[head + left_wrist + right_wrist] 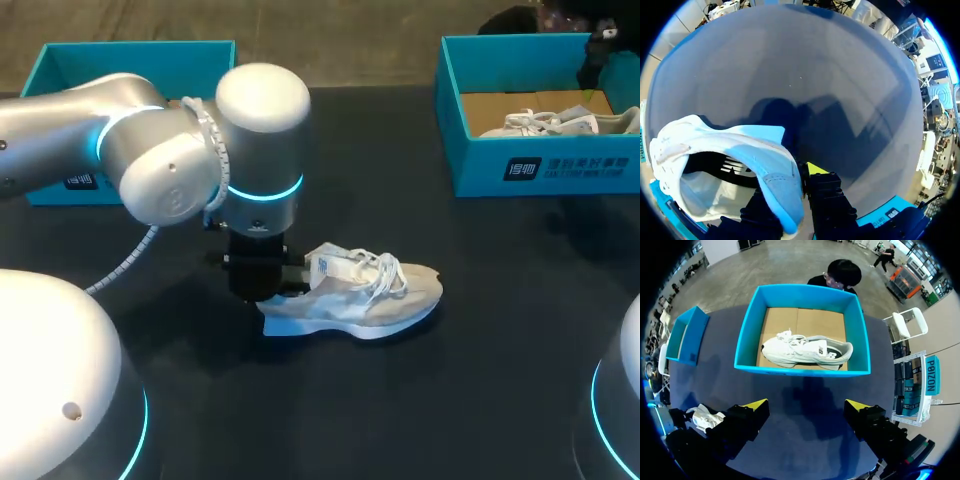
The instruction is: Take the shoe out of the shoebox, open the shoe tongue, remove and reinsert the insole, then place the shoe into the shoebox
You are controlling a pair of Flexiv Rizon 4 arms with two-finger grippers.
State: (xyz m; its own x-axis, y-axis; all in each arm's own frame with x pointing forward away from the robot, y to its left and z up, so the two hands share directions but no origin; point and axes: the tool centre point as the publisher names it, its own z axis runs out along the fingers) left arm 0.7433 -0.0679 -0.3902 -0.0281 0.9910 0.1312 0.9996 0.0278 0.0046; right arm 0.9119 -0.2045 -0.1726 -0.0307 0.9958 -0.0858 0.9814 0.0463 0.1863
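- While the shoe [365,295] stands on the table [480,390], out of the box [545,168], the left gripper [790,182] pinches its heel wall, one finger inside and one outside.
- Right gripper [806,406] hangs spread wide and empty, facing the box.
- Step, I judge: setting the shoe down on the table, about to let go of it. Next, the right gripper would need to reach the tongue [338,266] and lift it.
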